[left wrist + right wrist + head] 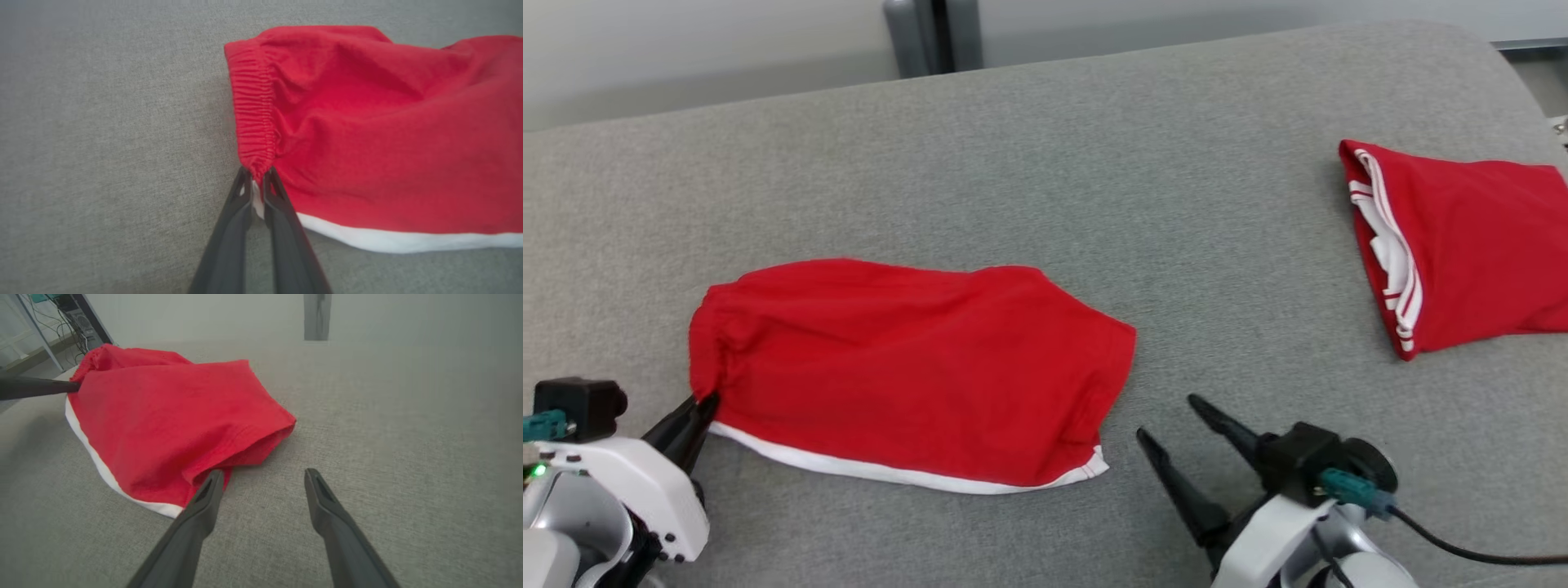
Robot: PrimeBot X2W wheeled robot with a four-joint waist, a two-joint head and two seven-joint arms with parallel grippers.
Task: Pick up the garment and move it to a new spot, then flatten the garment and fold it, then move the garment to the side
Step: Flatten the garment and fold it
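Probably a lab: computer tower (83, 324) and cables (61, 304) beside a padded grey surface (1045, 163).

Bright red garment (907, 367) with a plain white band along its near edge. Red waistband (253, 110), all bunched into tiny wrinkly lines. A second cloth (1478, 253), red too, with white stripes at its open end. Grey cushion (1094, 163) under both, woven and speckled light and dark. Black fingers and shiny white shells on the left gripper (707, 404) and the right gripper (1168, 416). Blue-green plug (1347, 487) and thin black cable (1462, 547) by the right one. Tiny green light (538, 471) by the left one.
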